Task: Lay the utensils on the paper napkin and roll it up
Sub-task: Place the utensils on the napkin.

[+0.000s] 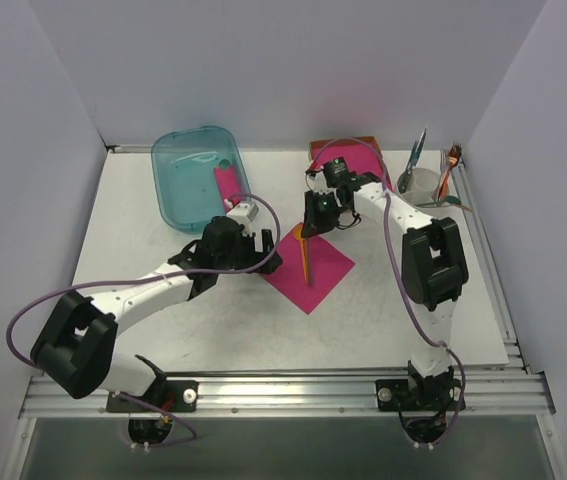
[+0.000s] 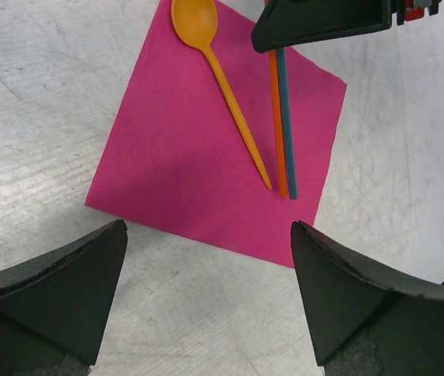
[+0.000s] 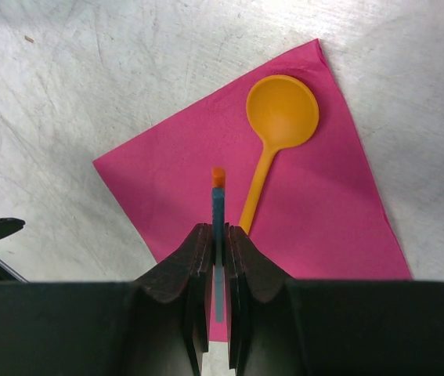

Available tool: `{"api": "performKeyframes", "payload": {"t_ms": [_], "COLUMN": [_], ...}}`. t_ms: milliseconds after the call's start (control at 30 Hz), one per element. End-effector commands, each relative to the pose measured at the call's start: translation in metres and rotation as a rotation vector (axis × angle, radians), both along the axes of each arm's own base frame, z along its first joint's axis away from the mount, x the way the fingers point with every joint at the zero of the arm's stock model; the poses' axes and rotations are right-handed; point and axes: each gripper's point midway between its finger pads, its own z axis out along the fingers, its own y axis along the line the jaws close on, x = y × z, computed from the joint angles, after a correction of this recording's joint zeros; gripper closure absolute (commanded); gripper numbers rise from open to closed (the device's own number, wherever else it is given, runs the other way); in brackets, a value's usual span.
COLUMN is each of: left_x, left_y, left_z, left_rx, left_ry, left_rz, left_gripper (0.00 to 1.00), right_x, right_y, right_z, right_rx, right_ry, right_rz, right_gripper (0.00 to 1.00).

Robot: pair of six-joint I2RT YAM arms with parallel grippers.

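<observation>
Far L, teal bin (image 1: pixel 185 190) at the tabletop's (image 1: pixel 163 330) back. L end effector (image 2: pixel 207 235) hangs over the napkin's near edge, jaws spread wide, holding nothing. Magenta napkin (image 2: pixel 182 157) lies flat mid-tabletop, 1 orange spoon (image 2: pixel 225 86) resting on it. Just R of the spoon's handle, R end effector (image 3: pixel 218 235) is clamped on 2 thin utensils, 1 orange and 1 teal, their lower ends over the napkin; contact can't tell. Far R, cup (image 1: pixel 423 183) w/ more cutlery.
</observation>
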Motion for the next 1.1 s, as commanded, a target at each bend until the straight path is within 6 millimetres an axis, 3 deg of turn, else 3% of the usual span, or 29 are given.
{"api": "performKeyframes", "payload": {"t_ms": [0, 467, 667, 1067], "left_x": [0.005, 0.007, 0.007, 0.007], "left_y": [-0.004, -0.005, -0.005, -0.007], "left_z": [0.003, -0.01, -0.011, -0.013], "left_rx": [-0.012, 0.022, 0.028, 0.026], "left_ry": [-0.003, 0.037, 0.04, 0.047], "left_rz": [-0.004, 0.0, 0.001, -0.011], "left_gripper": [0.06, 0.06, 0.06, 0.06], "right_x": [-0.004, -0.013, -0.008, 0.0], "right_y": [0.003, 0.015, 0.017, 0.016], "right_z": [0.0, -0.02, -0.031, -0.042], "right_rx": [-0.024, -0.063, -0.094, -0.138], "right_ry": [0.032, 0.075, 0.074, 0.067], "right_rz": [0.005, 0.038, 0.023, 0.002], "right_gripper": [1.0, 1.0, 0.87, 0.85]}}
